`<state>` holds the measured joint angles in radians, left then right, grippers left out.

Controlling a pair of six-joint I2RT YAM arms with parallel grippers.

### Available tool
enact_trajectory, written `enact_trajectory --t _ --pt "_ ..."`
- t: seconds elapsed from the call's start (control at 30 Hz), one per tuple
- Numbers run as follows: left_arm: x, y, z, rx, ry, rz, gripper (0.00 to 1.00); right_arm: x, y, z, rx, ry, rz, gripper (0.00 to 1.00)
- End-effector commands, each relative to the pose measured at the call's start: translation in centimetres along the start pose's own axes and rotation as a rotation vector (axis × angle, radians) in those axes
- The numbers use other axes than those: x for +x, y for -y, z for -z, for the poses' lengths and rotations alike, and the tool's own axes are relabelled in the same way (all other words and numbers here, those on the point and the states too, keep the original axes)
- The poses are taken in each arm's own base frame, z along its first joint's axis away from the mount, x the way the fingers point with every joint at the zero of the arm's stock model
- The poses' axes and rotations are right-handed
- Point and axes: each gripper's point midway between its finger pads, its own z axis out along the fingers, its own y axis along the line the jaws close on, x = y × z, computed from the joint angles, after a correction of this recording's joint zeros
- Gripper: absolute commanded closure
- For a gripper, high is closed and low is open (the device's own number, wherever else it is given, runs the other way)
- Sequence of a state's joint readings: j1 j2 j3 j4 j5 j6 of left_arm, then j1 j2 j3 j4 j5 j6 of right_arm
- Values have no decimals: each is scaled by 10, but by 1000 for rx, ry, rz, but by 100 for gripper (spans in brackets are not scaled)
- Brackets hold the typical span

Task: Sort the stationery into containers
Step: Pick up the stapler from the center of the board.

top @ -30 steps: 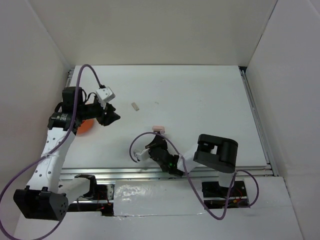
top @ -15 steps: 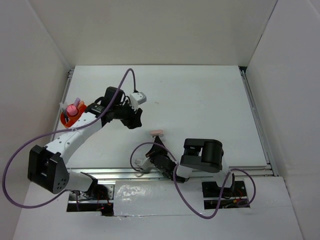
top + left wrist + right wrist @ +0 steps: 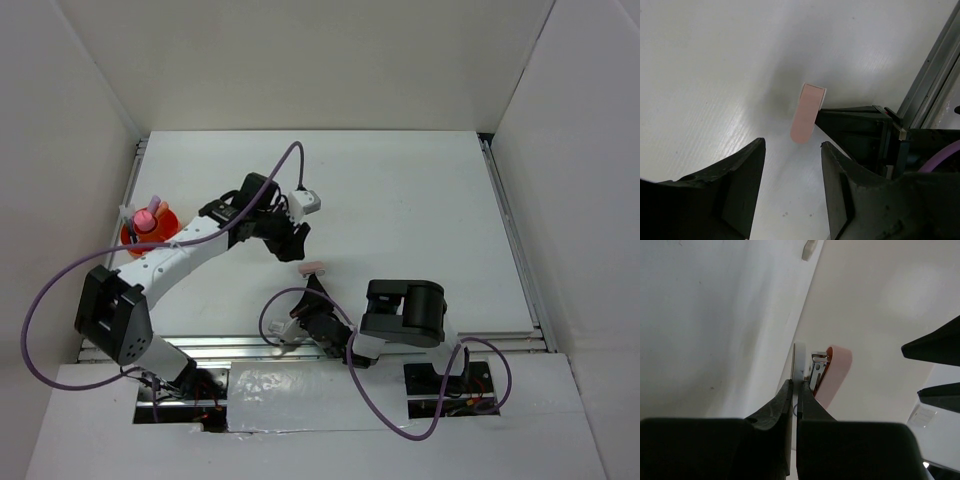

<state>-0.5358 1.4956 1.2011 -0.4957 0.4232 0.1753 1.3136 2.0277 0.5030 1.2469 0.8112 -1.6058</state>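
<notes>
A small pale-pink stapler (image 3: 313, 267) with a white base is held up off the table near its middle. My right gripper (image 3: 314, 288) is shut on its thin white base plate (image 3: 799, 365), and the pink body (image 3: 835, 372) and metal magazine show just beyond the jaws (image 3: 796, 385). My left gripper (image 3: 297, 250) hovers open just behind the stapler (image 3: 807, 112), which lies a little ahead of its spread fingers (image 3: 792, 147) and is not between them. The orange-red tub (image 3: 135, 235) sits at the far left with pink items (image 3: 150, 214) sticking up from it.
A small white block (image 3: 810, 249) lies farther out on the table in the right wrist view. White walls enclose the table on three sides. A metal rail (image 3: 330, 343) runs along the near edge, and another (image 3: 510, 235) along the right.
My left arm has swung from the left to the table's middle, ending open just behind the stapler. The right gripper has stayed shut on the stapler while its arm shifted only a little.
</notes>
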Motion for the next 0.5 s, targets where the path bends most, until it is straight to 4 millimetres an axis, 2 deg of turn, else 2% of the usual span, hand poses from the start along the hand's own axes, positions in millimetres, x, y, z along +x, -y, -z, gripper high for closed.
enact_trajectory --t 0.0,0.2,0.47 --pt "-10 9 -6 44 -3 10 39 5 48 7 200 -16 -225 100" --pt "-5 21 -20 89 -49 7 36 6 49 8 203 -18 -228 100" --pt "1 26 -35 124 -103 7 36 5 54 8 209 -13 -240 100"
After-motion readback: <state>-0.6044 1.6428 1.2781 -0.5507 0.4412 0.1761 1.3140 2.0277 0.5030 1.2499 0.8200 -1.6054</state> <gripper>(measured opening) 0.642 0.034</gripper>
